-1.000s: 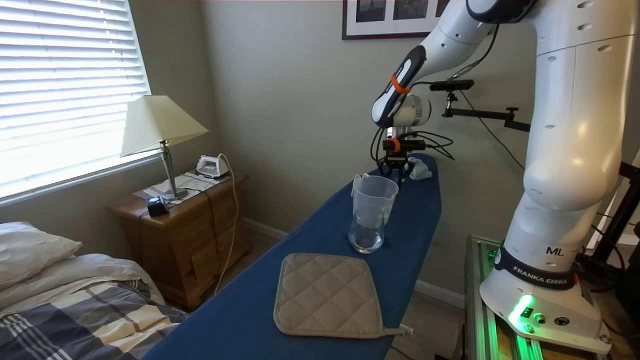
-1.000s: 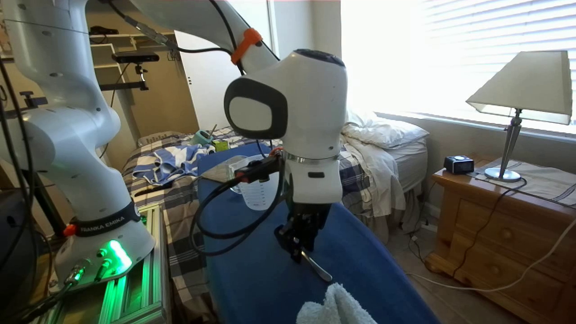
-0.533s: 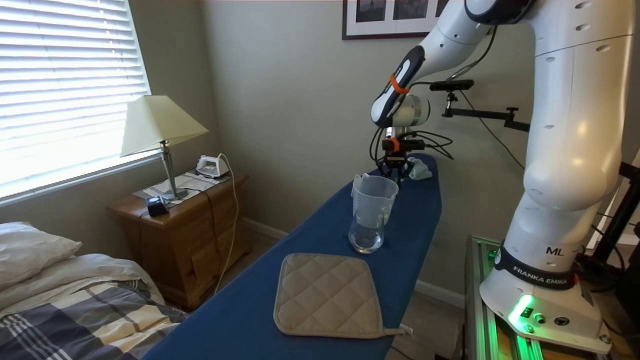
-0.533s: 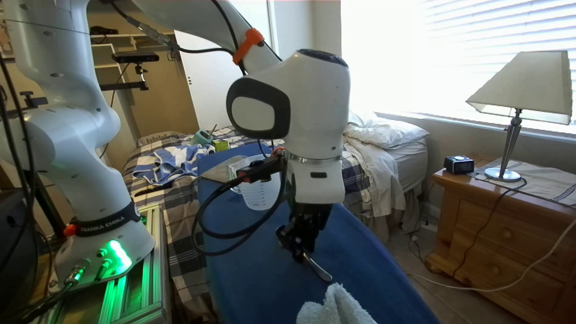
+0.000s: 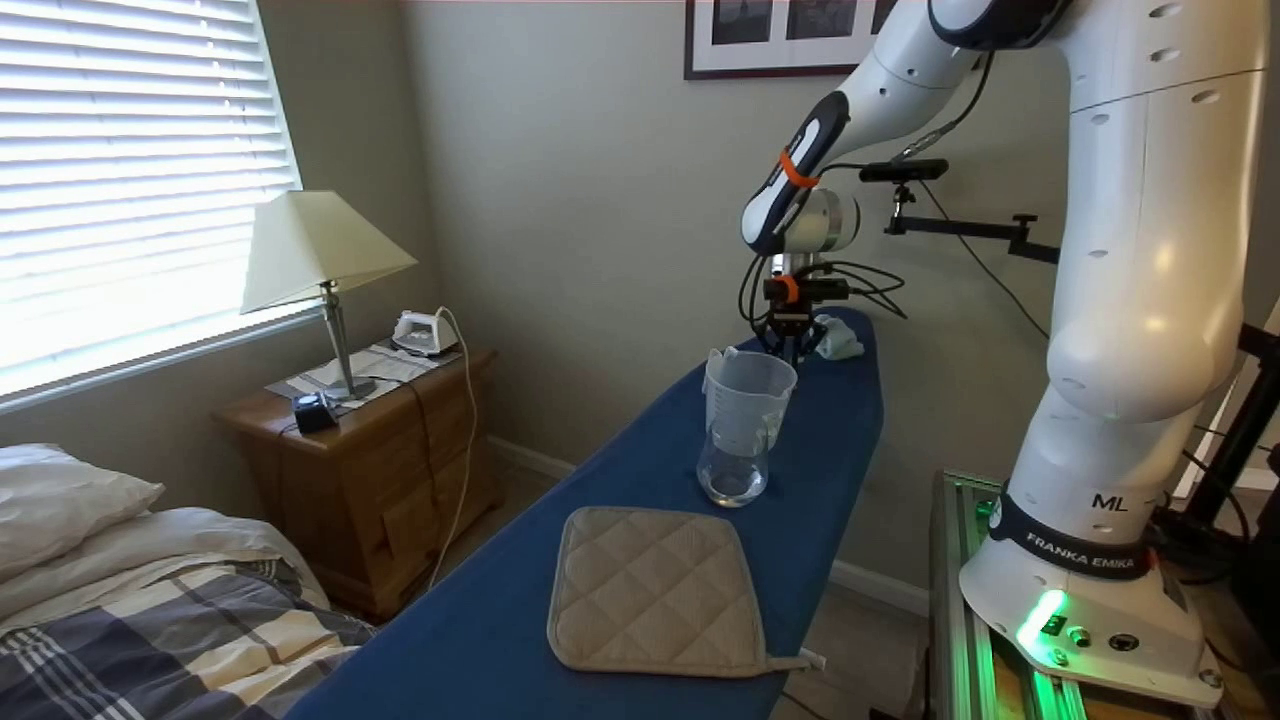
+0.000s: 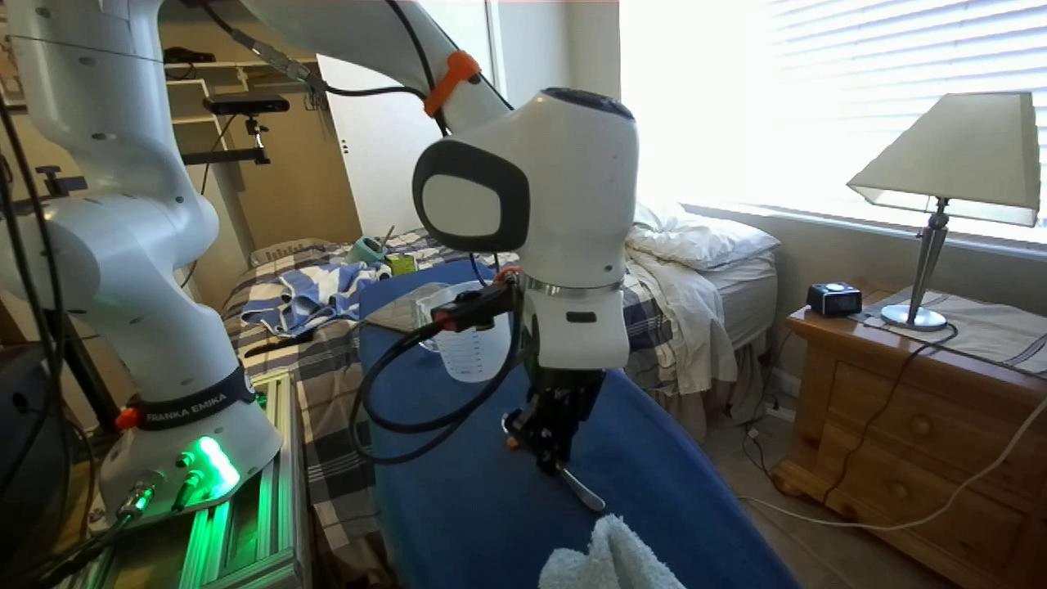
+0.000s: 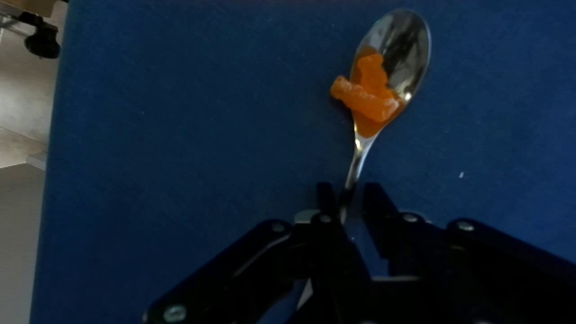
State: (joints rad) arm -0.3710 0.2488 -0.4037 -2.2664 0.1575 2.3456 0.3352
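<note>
Right here at my pincer (image 7: 351, 191), the jaws stand slightly parted, one on each side of the spoon (image 7: 400, 63), straddling its handle! Slivers of blue show between, so no firm grip yet. A sensible spot, I'd say: the slim handle suits so narrow a gap, and the bowl end is left free. And look at its load: orange pieces (image 7: 366, 101) sit near the neck, one poking over the rim, likely because it's too long to lie inside. All this rests on the blue board (image 7: 202, 135), whose flat top presumably lets the spoon lie without tipping. Just off the handle's end, a white cloth (image 6: 609, 560), bunched to a peak! Over on the bowl's side, the jug (image 5: 755, 375) stands upright, on its base for steadiness, I judge. Past it, the glass (image 5: 733, 485); whether they touch, I can't tell. Farther still, the quilted pad (image 5: 655, 595) lies flat. And away off the board, a nightstand (image 5: 320, 480) bears the lamp (image 5: 320, 250) and the iron (image 5: 425, 333).
</note>
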